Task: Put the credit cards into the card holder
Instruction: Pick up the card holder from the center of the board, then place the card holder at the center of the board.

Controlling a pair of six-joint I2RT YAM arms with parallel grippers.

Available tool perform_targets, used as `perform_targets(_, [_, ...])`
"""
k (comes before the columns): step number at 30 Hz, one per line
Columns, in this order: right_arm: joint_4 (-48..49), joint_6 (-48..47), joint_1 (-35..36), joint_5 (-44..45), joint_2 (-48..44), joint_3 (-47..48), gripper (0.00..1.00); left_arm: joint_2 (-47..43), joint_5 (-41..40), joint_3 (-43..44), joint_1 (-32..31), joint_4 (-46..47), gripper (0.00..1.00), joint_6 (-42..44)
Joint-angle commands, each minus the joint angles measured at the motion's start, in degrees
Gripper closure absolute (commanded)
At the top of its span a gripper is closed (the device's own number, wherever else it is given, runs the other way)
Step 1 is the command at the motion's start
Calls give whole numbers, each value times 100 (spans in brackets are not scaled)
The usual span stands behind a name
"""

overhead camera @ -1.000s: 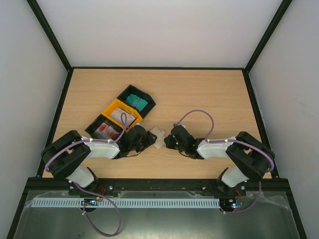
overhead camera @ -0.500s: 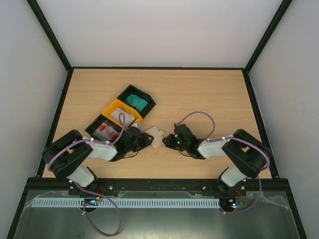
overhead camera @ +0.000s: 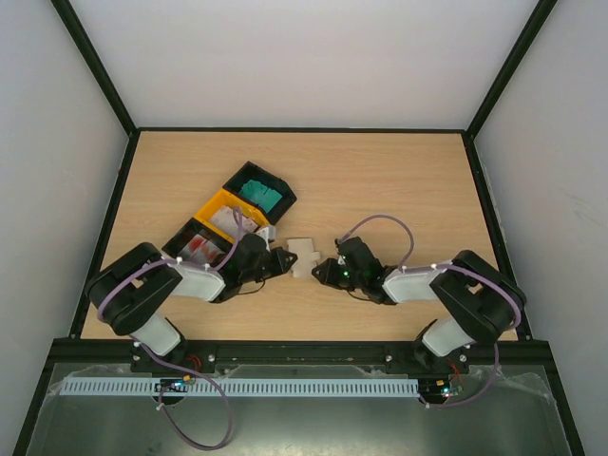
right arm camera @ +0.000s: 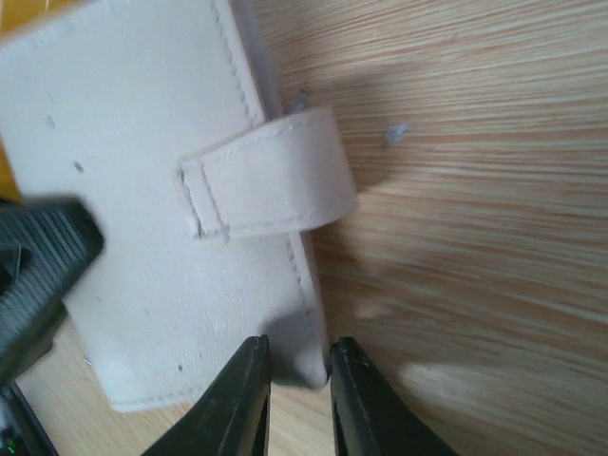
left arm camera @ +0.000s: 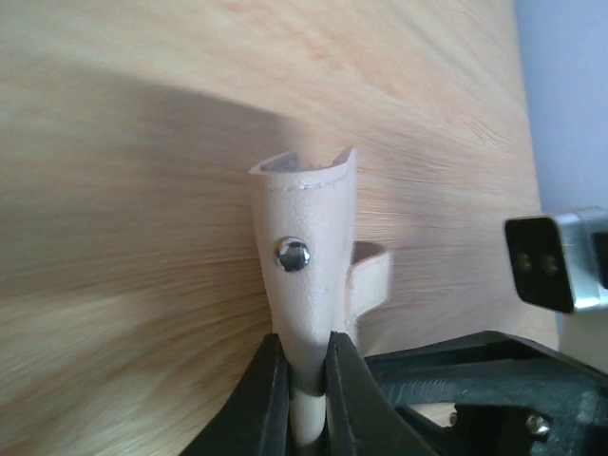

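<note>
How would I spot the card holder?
On the wooden table, look right of the black and yellow trays, between the left gripper and right gripper. The card holder is the only soft cream wallet, with a strap and metal snap.

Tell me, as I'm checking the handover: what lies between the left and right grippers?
The beige card holder, seen in the top view: the left gripper is shut on one end, the right gripper is slightly open at the opposite corner.
</note>
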Motion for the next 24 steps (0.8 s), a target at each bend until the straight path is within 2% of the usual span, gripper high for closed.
perform_targets(1, [-705,-222,-4,195,-616,-48,76,-176,49,303,-26,-244,98,693])
perform_targets(7, [-1998,-205,-61,870,-2169,320,49,-841,-524,870,-232,-1049,98,1952])
perform_targets(12, [-2763,590,-240,1212,-3466,683,36,-1338,-1247,1502,-481,-1301,97,3173])
perform_targets(15, [-2920,1110,-271,1407,-4078,1058,31,-1438,-1384,1822,-498,-1120,97,3966])
perform_targets(18, [-3005,1524,-277,1648,-4447,1617,25,-1689,-1336,1806,-612,-373,97,5030])
perform_targets(24, [-3301,2314,-281,1875,-4397,2756,18,-1916,-1042,1793,-1002,545,97,8045])
